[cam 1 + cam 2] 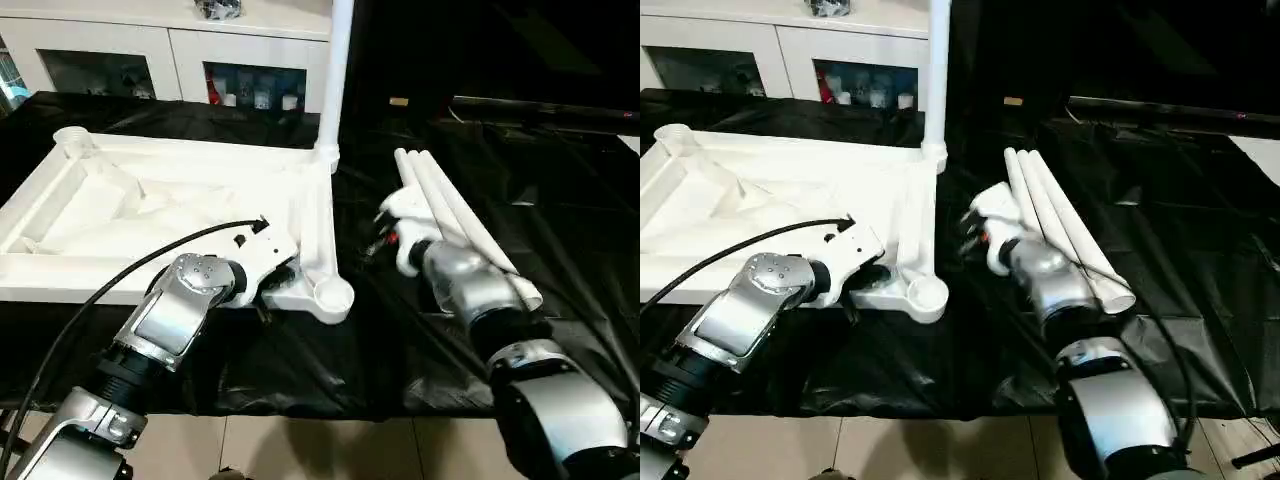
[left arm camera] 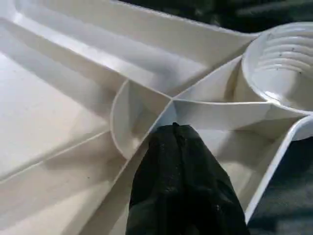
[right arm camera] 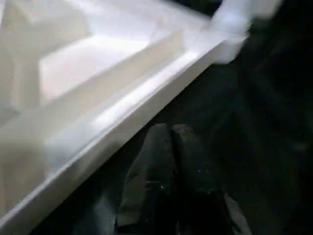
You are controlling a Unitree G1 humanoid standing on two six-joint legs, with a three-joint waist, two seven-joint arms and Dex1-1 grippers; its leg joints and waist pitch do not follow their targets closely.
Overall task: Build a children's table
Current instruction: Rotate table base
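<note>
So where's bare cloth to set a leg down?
Free: black cloth right of the loose legs, and the front strip by the tabletop corner. Crowded: the gap between tabletop and legs, where the right gripper sits.

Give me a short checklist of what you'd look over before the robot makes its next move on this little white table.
1. Tabletop lying underside up on the black-draped table: ok.
2. One leg standing upright in the far corner socket: ok.
3. Near corner socket has no leg in it: ok.
4. Three loose legs lying together beside the tabletop: ok.
5. Left gripper shut, over the ribs by the near socket: ok.
6. Right gripper holding a leg: not ok, shut with nothing in it.
</note>
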